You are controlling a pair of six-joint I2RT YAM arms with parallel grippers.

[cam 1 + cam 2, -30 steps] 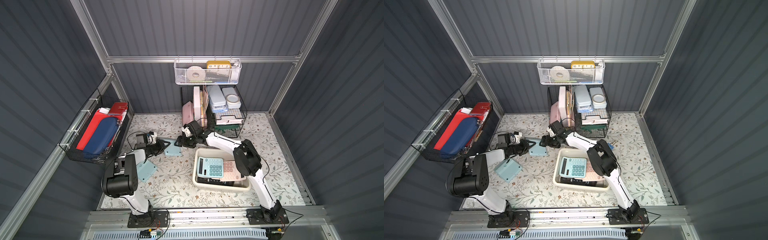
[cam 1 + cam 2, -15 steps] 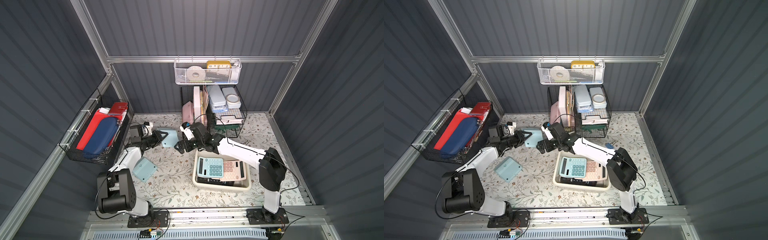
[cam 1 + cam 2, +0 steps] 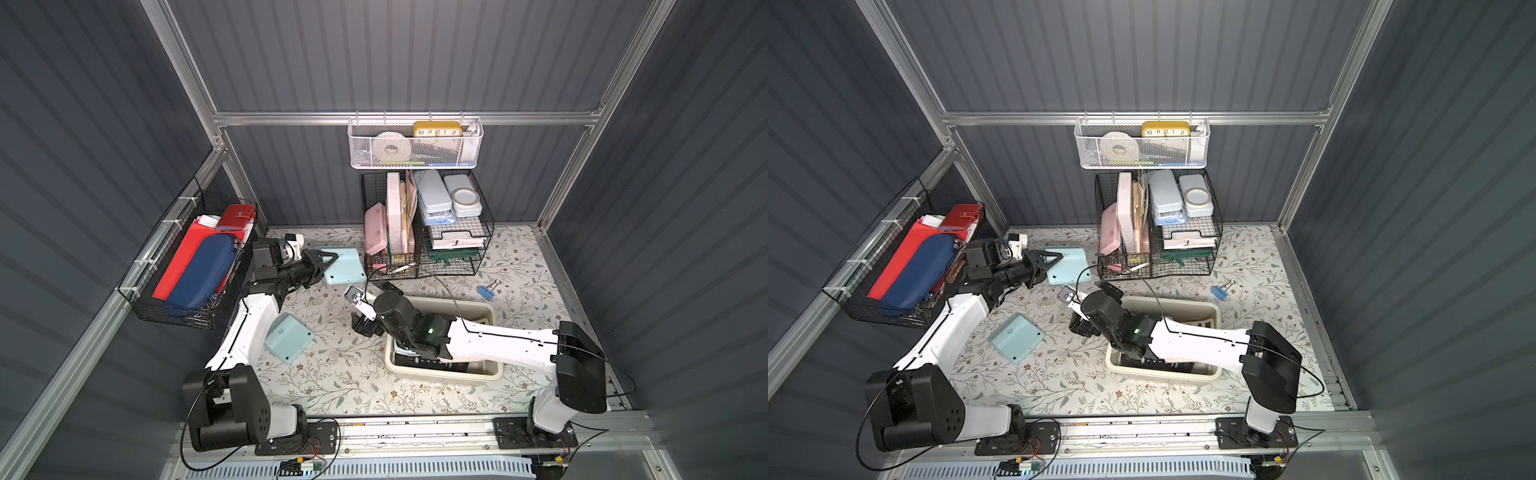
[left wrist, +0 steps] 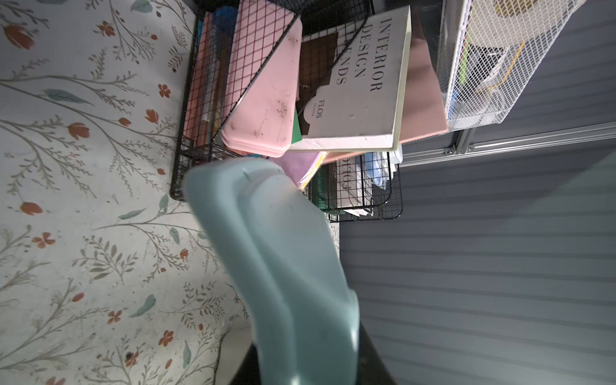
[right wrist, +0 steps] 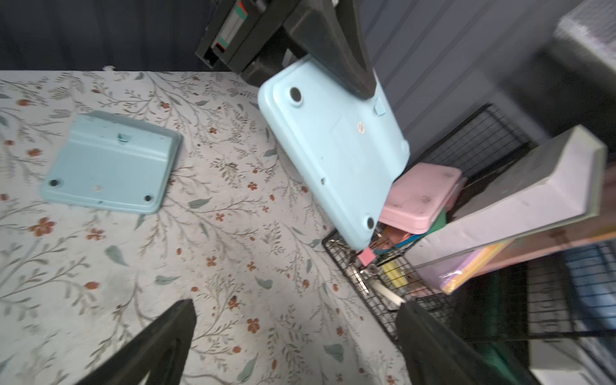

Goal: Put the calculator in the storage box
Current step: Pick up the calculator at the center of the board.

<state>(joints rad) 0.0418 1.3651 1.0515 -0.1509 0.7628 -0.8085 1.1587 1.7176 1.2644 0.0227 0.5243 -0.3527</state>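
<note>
The white floral-printed mat [image 3: 332, 386] covered the floor across the middle and lower part of both top views. At upper centre stood the black wire-grid baskets [image 3: 457, 257], packed with books and cases. The white mesh basket [image 3: 415, 145] hung on the rail above them.

The cream-beige rectangular plastic storage box [image 3: 440, 372] sat right of centre on the mat, largely hidden by the white right arm [image 3: 498, 338] reaching across it.

The pale blue rectangular plastic calculator [image 3: 345, 266] was held tilted off the mat left of centre, back side up. It was just beside the wire baskets and well apart from the box. The left gripper [image 3: 328, 264] was clamped on one end of it.

A second pale blue calculator [image 3: 288, 343] lay back-up on the mat, lower left of centre, with nothing touching it.

The right gripper [image 3: 365, 326] hovered beside the box's left end, jaws spread wide and holding nothing. In the right wrist view its two black fingers [image 5: 160, 346] stood far apart over bare mat.

A small blue binder clip [image 3: 484, 292] lay on the mat right of the baskets.
</note>
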